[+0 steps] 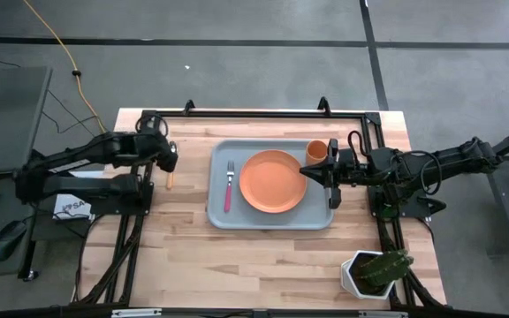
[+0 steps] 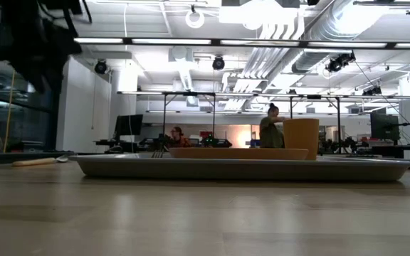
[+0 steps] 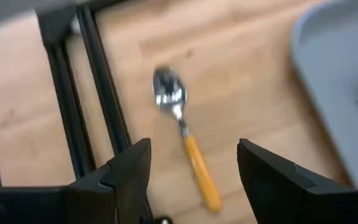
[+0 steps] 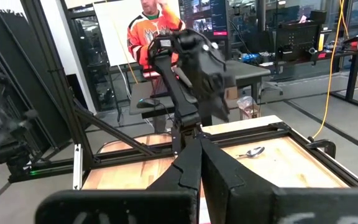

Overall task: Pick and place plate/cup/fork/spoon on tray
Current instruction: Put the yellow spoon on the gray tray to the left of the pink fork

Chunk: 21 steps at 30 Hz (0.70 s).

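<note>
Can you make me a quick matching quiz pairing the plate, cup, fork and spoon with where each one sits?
Things:
1. plate
2. cup
3. fork
4. spoon

Places:
A. on the bare table, beside the left gripper
B. middle of the tray
C. tray's back right corner
D. on the tray, left of the plate

Pairs: 1-B, 2-C, 3-D, 4-A

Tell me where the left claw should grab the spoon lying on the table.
Grip the spoon across its orange handle, coming straight down from above. It lies flat on the wood beside the tray, and the handle is straight and slim. The left claw hangs open right over it, its fingers on either side of the handle.
</note>
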Each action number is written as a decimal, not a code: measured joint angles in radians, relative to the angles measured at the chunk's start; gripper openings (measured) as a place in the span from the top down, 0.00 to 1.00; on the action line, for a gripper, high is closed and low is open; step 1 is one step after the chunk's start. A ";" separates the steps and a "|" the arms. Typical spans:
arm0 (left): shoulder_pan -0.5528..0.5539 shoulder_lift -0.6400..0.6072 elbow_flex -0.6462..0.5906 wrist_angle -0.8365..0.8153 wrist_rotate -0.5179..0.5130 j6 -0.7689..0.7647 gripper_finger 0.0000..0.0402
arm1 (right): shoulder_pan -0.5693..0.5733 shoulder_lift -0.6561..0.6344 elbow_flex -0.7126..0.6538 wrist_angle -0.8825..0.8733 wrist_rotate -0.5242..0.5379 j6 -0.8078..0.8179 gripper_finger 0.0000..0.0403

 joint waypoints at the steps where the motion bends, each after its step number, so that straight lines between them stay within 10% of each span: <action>1: 0.030 0.011 -0.015 0.008 0.032 0.016 0.45 | 0.000 0.000 0.000 0.000 0.000 0.000 1.00; 12: 0.370 0.187 -0.125 0.204 0.301 0.228 0.45 | 0.000 0.000 0.000 0.000 0.000 0.034 1.00; 21: 0.483 0.367 -0.131 0.277 0.323 0.278 0.45 | 0.000 0.000 0.000 0.000 0.000 0.050 1.00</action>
